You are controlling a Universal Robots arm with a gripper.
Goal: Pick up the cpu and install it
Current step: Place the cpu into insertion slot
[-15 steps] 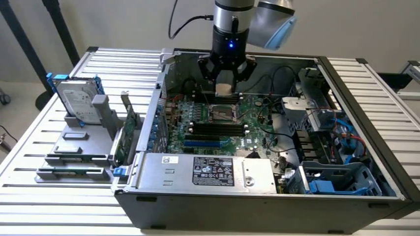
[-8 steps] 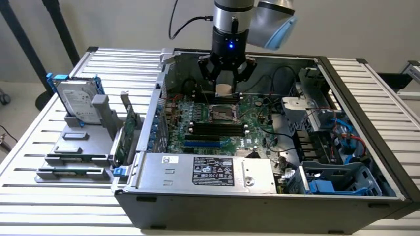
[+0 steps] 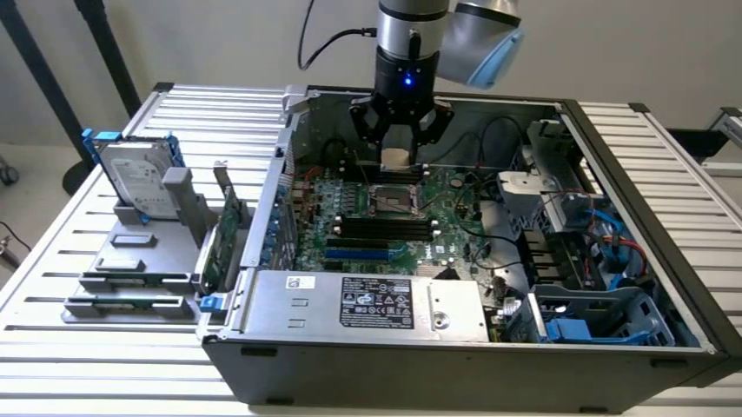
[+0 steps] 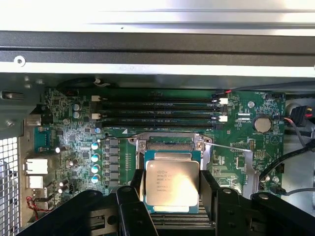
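Gripper (image 4: 171,191) jaws wide, clamped on cpu (image 4: 170,181) by opposite edges. Chip is flat, lid up, prob. to meet socket (image 3: 394,201) square. Cpu hangs just above socket, not seated. Beyond: RAM slots (image 4: 157,110) look empty. Case (image 3: 464,352) holds mobo (image 4: 74,132) + PSU (image 3: 371,300).

Left of the frame, a hard drive (image 3: 137,178) in a blue frame stands upright on a grey rack (image 3: 128,271), with a green circuit card (image 3: 232,230) beside it. A power supply (image 3: 360,304) sits at lower centre.
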